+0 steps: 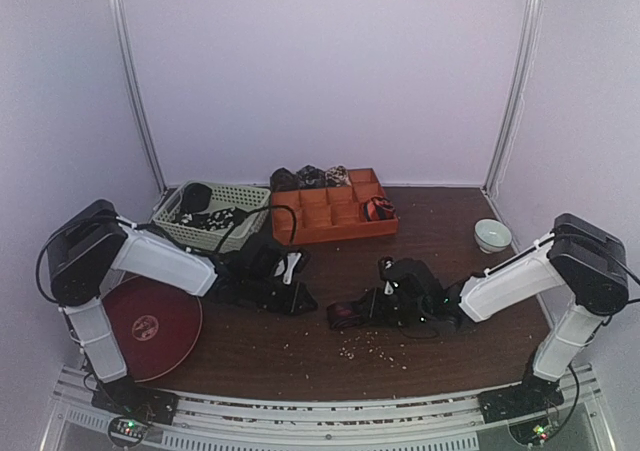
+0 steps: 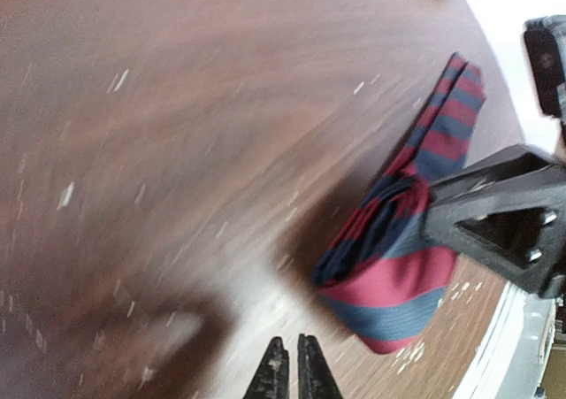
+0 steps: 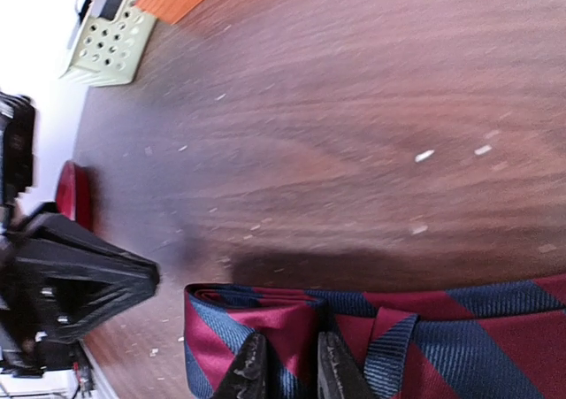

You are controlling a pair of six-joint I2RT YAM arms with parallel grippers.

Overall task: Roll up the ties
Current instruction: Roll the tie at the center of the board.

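A red-and-blue striped tie (image 3: 424, 337) lies on the wooden table, its end folded into a partial coil (image 2: 393, 271); in the top view it is a small dark bundle (image 1: 345, 316). My right gripper (image 3: 290, 368) is shut on the folded part, one finger (image 3: 250, 371) on each side of a fold. It also shows in the top view (image 1: 368, 311) and as a black body in the left wrist view (image 2: 504, 222). My left gripper (image 2: 290, 374) is shut and empty, low over bare table just left of the coil (image 1: 300, 299).
An orange compartmented tray (image 1: 330, 233) holds one rolled tie (image 1: 378, 209) at its right side; three more dark ties (image 1: 310, 178) lie in its back row. A pale green lattice basket (image 1: 243, 233) holds dark speckled ties. A white bowl (image 1: 492, 234) sits right, a red plate (image 1: 150, 326) left. Pale crumbs dot the table.
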